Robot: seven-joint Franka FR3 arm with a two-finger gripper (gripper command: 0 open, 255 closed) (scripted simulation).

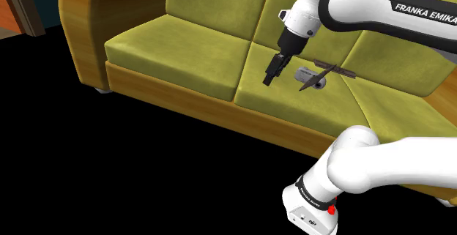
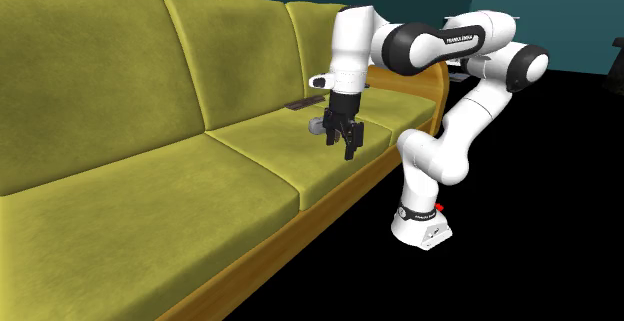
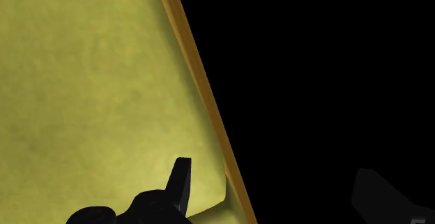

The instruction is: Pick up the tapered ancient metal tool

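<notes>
Olive-green sofa (image 1: 183,47) w/ wooden front rail (image 3: 202,97) is seen under the work area; a black area is rendered in front of it. White arm (image 1: 344,3) is extended from the stand over a seat cushion (image 2: 270,159). Gripper (image 1: 268,80) is pointed down, well above the cushion and near its front edge per wrist view. Fingers (image 3: 180,181) are set well apart w/ nothing btwn them, so it's open & empty.

Target, a dark tapered tool (image 1: 316,80), is laid on the cushion to the shoulder view's right of the gripper, near but not touched. A grey cylindrical obj (image 1: 302,73) and a long brownish bar (image 1: 340,71) are found right by it. Whether they're in contact can't be told.

Step is judged as approach/pre-grasp; nothing is grasped or lifted yet. Next, the gripper would need to be shifted to the shoulder view's right until centred over the tool. The wrist should be turned so the thin shaft is straddled across its width, then the hand lowered & closed. The grey obj and bar are to be avoided.
</notes>
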